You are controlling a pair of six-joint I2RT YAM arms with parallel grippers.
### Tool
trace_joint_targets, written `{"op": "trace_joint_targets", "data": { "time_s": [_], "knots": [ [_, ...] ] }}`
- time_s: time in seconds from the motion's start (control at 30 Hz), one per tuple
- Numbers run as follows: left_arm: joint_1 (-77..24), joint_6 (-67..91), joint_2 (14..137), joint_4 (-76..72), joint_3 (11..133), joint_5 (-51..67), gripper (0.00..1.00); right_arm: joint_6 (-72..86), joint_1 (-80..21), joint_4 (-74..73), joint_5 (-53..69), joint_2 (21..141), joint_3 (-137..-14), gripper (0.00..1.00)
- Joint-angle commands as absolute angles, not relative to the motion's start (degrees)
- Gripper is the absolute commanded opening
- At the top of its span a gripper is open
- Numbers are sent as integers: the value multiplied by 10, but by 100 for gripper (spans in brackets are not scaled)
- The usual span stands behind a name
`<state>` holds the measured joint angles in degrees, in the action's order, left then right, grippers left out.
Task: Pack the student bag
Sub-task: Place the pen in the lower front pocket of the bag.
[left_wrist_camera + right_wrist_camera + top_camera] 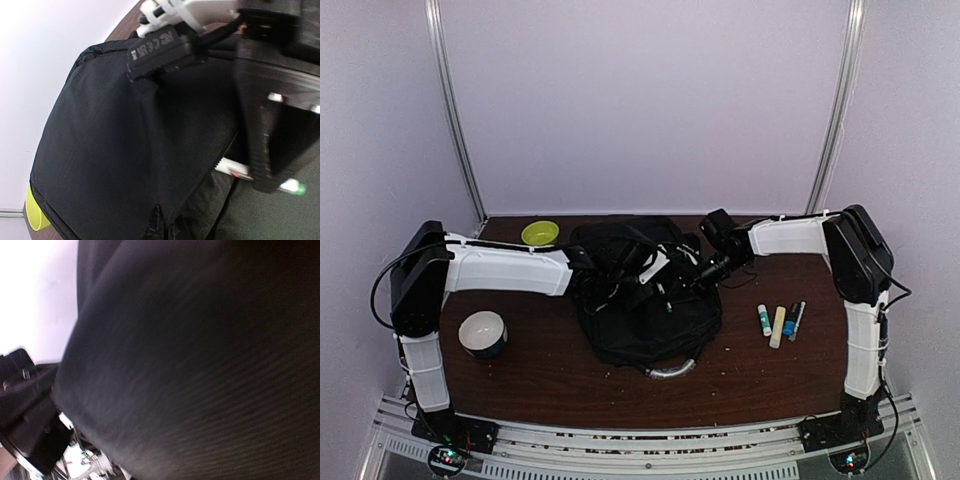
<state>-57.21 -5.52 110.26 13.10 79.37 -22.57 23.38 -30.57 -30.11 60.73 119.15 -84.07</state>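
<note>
The student bag (645, 315), a large black backpack, lies in the middle of the table with its grey handle (672, 370) toward the near edge. My left gripper (603, 268) is at the bag's upper left. Its fingers are hidden, but the fabric (156, 220) puckers up where the jaws sit. My right gripper (692, 278) presses into the bag's upper right. In the left wrist view one of its fingers (261, 150) stands at the open zipper, next to a small white and red item (235, 169). Bag fabric (200, 365) fills the right wrist view and hides the jaws.
A lime green bowl (540, 233) sits at the back left and shows in the left wrist view (35, 216). A white bowl with a dark band (483, 333) sits at the left. Four stick-like items lie on the table right of the bag.
</note>
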Motion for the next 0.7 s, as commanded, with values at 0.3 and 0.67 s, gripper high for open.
{"op": "trace_joint_targets", "data": {
  "time_s": [0.3,0.67],
  "knots": [
    [-592,-45,1075,79,786,-210,0,197,-272,-234,524,1059,-754,44],
    [-591,-27,1064,61,777,-104,0,-129,-254,-315,507,954,-687,0]
  ]
}}
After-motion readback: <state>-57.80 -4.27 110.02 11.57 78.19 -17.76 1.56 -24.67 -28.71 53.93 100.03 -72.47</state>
